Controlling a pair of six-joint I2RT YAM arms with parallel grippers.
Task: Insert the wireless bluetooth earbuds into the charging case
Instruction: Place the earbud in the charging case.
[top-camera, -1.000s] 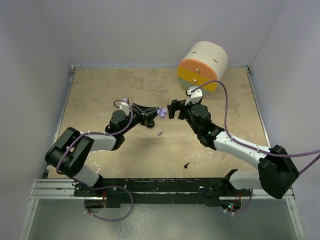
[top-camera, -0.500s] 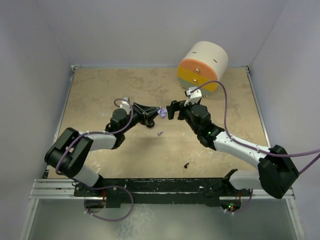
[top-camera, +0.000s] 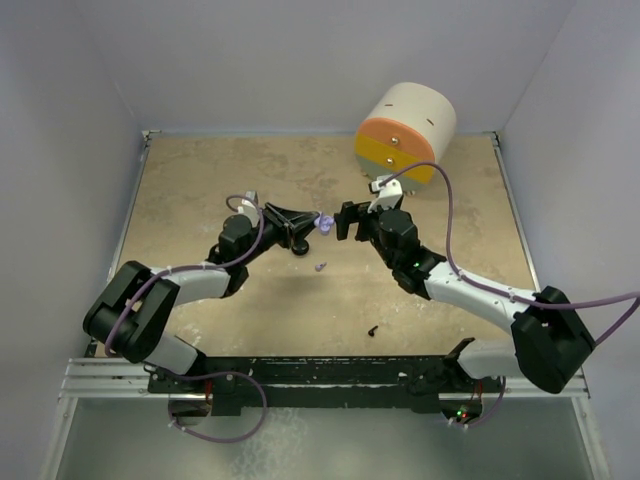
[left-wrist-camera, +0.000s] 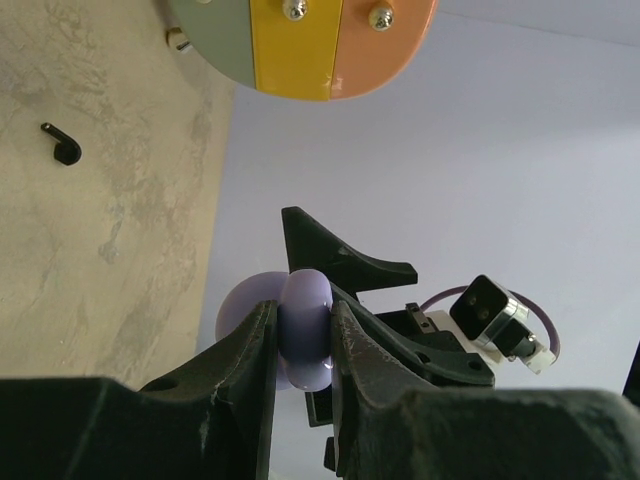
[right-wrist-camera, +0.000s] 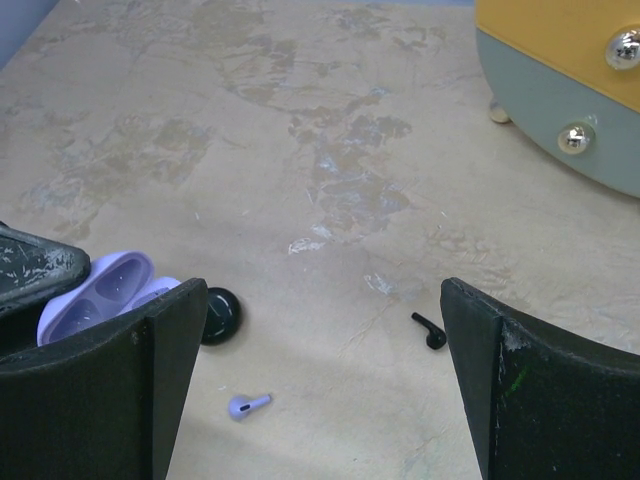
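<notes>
The left end effector clamps the lilac case above the desk; the right end effector gapes empty beside it. The lilac earbud and black earbud lie loose below — tiny, light, likely slippery, best pinched across the stem.

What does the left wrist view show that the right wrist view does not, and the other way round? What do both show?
Only the left wrist view: the left gripper shut on the lilac charging case, with a finger on each side. Only the right wrist view: the lilac earbud lying on the table, a black round puck, and the case's two open wells. Both: the black earbud, the case and the striped drum.
</notes>
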